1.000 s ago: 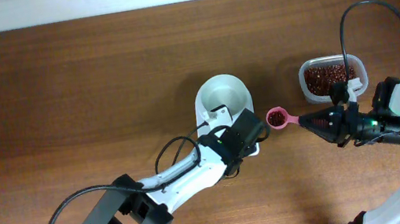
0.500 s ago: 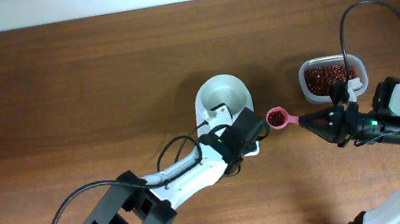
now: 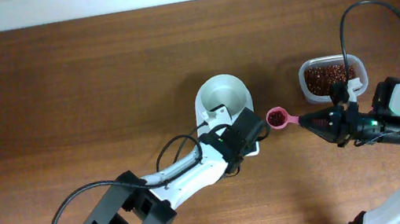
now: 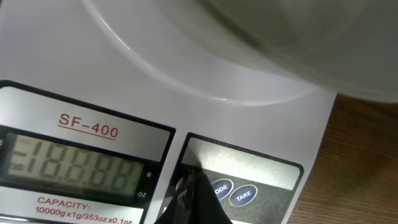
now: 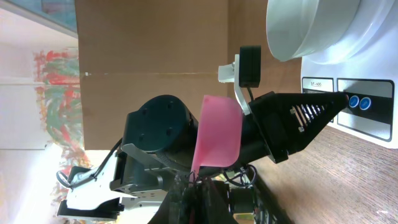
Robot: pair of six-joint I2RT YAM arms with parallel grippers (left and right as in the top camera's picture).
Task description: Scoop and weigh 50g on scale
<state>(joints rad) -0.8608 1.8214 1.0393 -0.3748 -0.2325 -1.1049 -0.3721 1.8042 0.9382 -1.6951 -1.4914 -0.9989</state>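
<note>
The scale point(image 3: 219, 95), white with a round white bowl, stands mid-table. My left gripper point(image 3: 256, 133) is shut, and its tip rests on the scale's button panel. In the left wrist view the closed fingertips point(image 4: 194, 185) touch the panel just left of the blue MODE button point(image 4: 221, 188), and the display point(image 4: 74, 167) is lit with all segments. My right gripper point(image 3: 303, 120) is shut on the handle of a pink scoop point(image 3: 276, 119) holding red beans, just right of the scale. The right wrist view shows the scoop point(image 5: 217, 134) and the bowl point(image 5: 308, 28).
A clear tub of red beans point(image 3: 331, 76) sits at the right, behind my right arm. A black cable point(image 3: 372, 11) loops above it. The left arm's body point(image 3: 185, 174) stretches from the lower left toward the scale.
The left arm's rear section has shifted slightly right. Its tip stays on the scale's panel. The right gripper and scoop have not visibly moved.
</note>
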